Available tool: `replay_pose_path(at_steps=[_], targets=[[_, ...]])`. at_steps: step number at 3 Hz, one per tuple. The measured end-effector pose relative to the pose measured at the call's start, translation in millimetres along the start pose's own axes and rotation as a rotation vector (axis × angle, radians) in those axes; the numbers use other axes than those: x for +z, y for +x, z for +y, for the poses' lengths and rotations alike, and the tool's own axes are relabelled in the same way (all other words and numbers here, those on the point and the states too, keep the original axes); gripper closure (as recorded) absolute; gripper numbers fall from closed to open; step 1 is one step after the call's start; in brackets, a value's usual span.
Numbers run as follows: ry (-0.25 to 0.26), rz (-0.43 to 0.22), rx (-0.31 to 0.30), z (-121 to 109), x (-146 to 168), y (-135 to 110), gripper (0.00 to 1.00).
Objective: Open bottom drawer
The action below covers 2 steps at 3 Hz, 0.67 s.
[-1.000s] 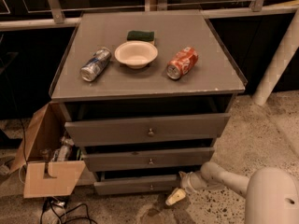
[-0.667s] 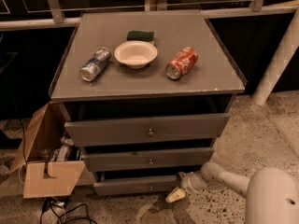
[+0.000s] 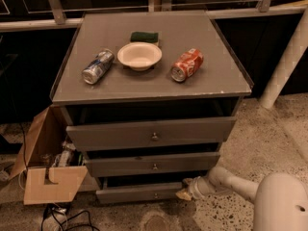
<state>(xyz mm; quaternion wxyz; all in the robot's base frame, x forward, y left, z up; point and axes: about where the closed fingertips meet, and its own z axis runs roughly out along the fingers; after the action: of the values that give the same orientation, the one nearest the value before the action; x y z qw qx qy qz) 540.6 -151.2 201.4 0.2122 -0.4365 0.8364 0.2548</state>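
Note:
A grey cabinet (image 3: 149, 81) has three drawers. The bottom drawer (image 3: 139, 193) has the slimmest front, with a small round knob (image 3: 155, 195) at its centre. It stands slightly out, with a dark gap above it. My gripper (image 3: 186, 190) is low at the right end of this drawer front, to the right of the knob. My white arm (image 3: 231, 184) reaches in from the lower right.
The middle drawer (image 3: 153, 164) and top drawer (image 3: 151, 134) also stand slightly out. On top lie a blue can (image 3: 97, 67), a white bowl (image 3: 139, 55), a green sponge (image 3: 144, 36) and a red can (image 3: 187, 64). An open cardboard box (image 3: 48, 162) stands at the left. A white post (image 3: 284, 61) is at the right.

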Motion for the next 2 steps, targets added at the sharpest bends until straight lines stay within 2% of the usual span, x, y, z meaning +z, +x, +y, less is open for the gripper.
replay_pose_path(at_steps=[1,2], targets=[[0.000,0.000,0.000,0.0,0.0,0.0,0.89],[0.000,0.000,0.000,0.0,0.0,0.0,1.00]])
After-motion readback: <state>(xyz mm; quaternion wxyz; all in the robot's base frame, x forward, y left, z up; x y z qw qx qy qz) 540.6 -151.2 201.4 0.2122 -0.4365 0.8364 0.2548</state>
